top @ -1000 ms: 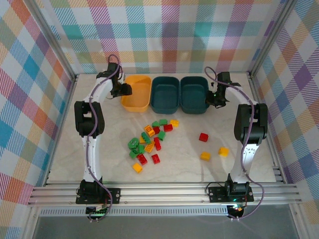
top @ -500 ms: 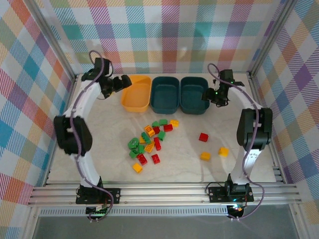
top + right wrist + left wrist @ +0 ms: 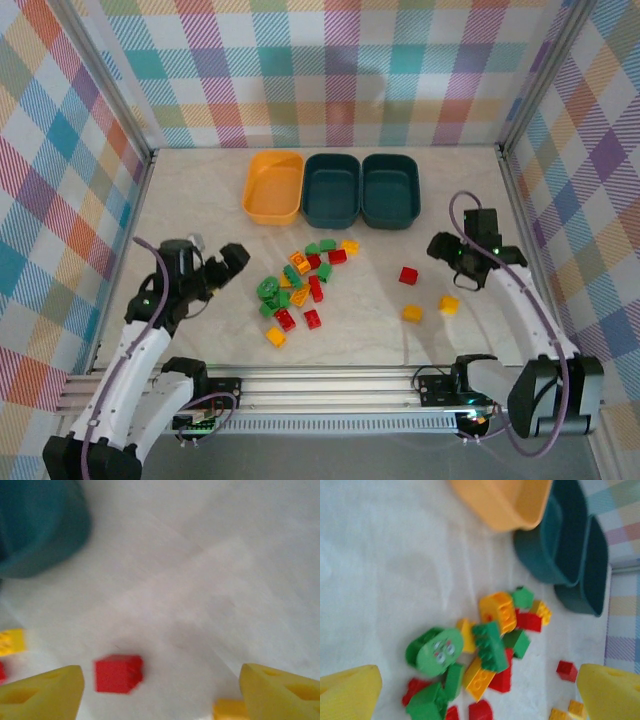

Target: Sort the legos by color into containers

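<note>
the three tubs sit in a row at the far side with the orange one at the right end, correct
No. The top external view shows the orange tub at the left end, not the right; the two teal tubs follow to its right. The rest holds.

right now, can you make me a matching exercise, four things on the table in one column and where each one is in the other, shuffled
Things:
1. orange-yellow tub
2. middle teal tub
3. lone red brick
4. left gripper

Places:
a. open, just left of the brick pile
b. left end of the row at the far side
c. by itself, right of the pile
d. centre of the row at the far side

Pairs: 1-b, 2-d, 3-c, 4-a
</note>
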### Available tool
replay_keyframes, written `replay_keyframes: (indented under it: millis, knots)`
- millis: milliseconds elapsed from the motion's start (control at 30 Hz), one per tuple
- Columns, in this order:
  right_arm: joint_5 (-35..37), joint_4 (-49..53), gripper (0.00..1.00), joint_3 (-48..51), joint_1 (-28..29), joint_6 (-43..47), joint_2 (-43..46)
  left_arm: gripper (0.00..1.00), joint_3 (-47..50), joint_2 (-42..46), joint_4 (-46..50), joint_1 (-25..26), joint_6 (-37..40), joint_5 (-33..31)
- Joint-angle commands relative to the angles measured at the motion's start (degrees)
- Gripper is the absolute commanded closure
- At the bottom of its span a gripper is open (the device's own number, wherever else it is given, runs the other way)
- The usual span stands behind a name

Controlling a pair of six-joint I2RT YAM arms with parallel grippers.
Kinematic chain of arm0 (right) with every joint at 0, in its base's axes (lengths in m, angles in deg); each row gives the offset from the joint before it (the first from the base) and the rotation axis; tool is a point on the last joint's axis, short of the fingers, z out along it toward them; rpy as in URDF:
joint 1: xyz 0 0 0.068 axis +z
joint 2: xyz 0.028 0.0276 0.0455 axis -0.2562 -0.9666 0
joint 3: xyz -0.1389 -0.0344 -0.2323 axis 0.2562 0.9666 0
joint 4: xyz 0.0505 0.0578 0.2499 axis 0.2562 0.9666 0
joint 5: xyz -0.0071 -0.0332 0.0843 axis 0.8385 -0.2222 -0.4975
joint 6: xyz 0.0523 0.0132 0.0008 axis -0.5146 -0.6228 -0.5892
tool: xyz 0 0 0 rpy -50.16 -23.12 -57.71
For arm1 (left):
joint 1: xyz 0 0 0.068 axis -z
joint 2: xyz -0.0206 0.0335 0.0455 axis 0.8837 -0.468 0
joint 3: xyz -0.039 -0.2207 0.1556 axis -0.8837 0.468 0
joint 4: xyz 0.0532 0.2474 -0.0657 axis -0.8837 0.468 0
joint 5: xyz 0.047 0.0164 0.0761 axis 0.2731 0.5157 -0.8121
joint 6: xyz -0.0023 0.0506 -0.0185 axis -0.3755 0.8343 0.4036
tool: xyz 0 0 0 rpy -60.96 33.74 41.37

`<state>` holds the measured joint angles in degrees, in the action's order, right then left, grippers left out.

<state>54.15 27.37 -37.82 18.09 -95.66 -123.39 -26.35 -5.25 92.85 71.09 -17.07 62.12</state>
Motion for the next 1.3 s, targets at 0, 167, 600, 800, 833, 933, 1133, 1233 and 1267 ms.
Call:
replay_keyframes:
  millis: [0, 167, 600, 800, 833, 933, 1133, 1233, 1267]
  knots:
    - [5.13, 5.1, 0.15, 3.77, 0.27, -2.96, 3.43, 0.0, 4.96, 4.05, -4.37, 0.88, -5.06, 4.91]
    - [1.53, 6.59, 0.2, 7.74, 0.27, -6.64, 1.36, 0.0, 5.89, 4.22, -4.09, 1.29, -3.34, 7.92]
    - [-2.35, 5.19, 0.4, 9.31, 0.35, -8.4, -8.83, 0.0, 2.39, -0.37, 0.46, 1.36, 1.11, 8.95]
    - [-4.03, 3.9, 0.5, 9.03, 0.56, -7.24, -11.45, 0.0, 1.76, -2.8, 1.07, 1.33, 0.95, 8.93]
    - [-4.3, 3.63, 0.51, 8.81, 0.5, -7.13, -11.68, 0.0, 1.26, -3.57, 1.15, 1.3, 0.7, 9.26]
    - [-4.6, 3.98, 0.57, 7.59, 0.6, -6.35, -13.45, 0.0, -0.72, -6.11, 2.22, 1.3, 0.84, 10.49]
    - [-6.31, 4.24, 0.7, 6.1, 0.84, -6.21, -11.97, 0.0, -3.76, -10.29, 6.07, 1.29, 3.5, 10.12]
    - [-6.39, 4.78, 0.72, 3.97, 1.27, -5.15, -10.82, 0.0, -3.79, -11.71, 8.09, 1.33, 4.3, 10.29]
    - [-6.79, 5.05, 0.73, 2.94, 1.63, -5.09, -10.61, 0.0, -3.31, -11.78, 8.27, 1.31, 4.1, 10.75]
